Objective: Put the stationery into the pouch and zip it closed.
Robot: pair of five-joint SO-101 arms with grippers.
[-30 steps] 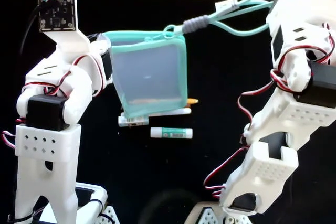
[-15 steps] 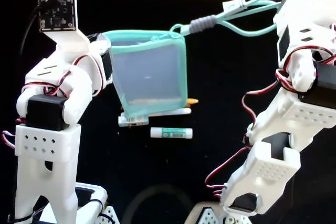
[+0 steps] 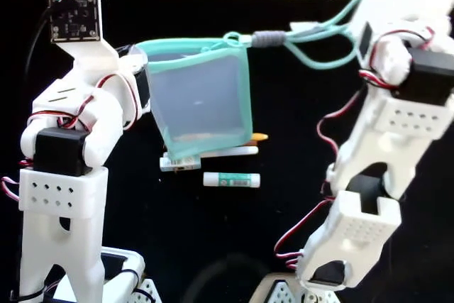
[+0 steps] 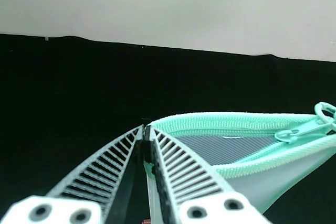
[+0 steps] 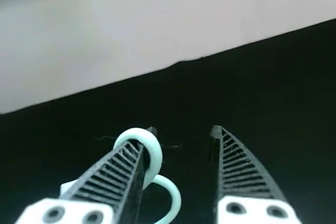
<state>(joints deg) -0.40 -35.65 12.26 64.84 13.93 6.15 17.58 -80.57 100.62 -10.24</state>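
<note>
A mint-edged translucent pouch (image 3: pixel 202 97) hangs in the air above the table, its zip partly open along the top (image 4: pixel 220 129). My left gripper (image 4: pixel 145 128) is shut on the pouch's top corner (image 3: pixel 144 69). From the zipper pull (image 4: pixel 302 129) a mint cord loop (image 3: pixel 323 37) with a grey bead (image 3: pixel 268 37) runs to my right arm (image 3: pixel 397 69). My right gripper (image 5: pixel 182 128) is open, and the cord loop (image 5: pixel 144 145) hangs around one finger. On the table below lie a white glue stick (image 3: pixel 232 179), a white pen, a small white eraser and an orange-tipped pencil (image 3: pixel 260 135).
The table is covered in black cloth (image 3: pixel 213 246), with a pale wall behind it (image 4: pixel 168 3). The left arm's base (image 3: pixel 60 218) and the right arm's base (image 3: pixel 355 232) stand at the front, with open room between them.
My right arm has swung up and to the left. The cord, taut before, now sags in a looser loop. The pouch and left arm have stayed put.
</note>
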